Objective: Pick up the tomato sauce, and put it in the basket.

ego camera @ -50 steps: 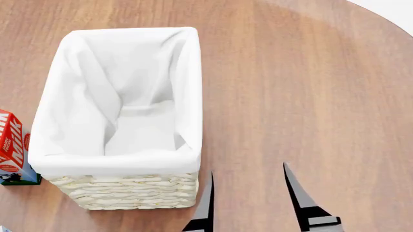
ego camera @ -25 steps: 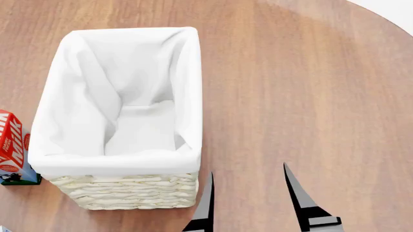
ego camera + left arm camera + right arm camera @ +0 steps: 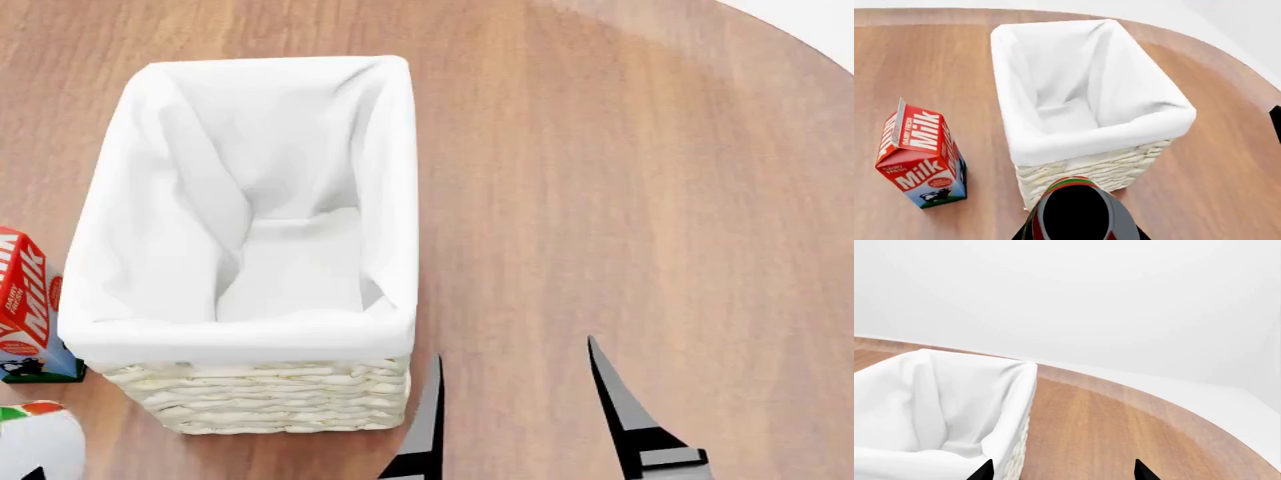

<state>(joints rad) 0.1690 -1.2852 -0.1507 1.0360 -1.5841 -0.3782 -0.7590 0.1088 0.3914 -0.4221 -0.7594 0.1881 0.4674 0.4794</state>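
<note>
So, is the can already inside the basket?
No, the basket holds only white cloth; the can is outside, near its corner.

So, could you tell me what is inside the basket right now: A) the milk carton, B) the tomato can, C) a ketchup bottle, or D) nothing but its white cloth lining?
D: the basket shows only white lining inside; the milk carton stands outside it and the tomato can is short of it.

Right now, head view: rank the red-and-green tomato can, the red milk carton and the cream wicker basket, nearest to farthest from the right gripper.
1. Cream wicker basket: right beside the right gripper, on its left.
2. Red milk carton: past the basket, at the left edge.
3. Red-and-green tomato can: bottom-left corner, too close to the carton to call firmly.
</note>
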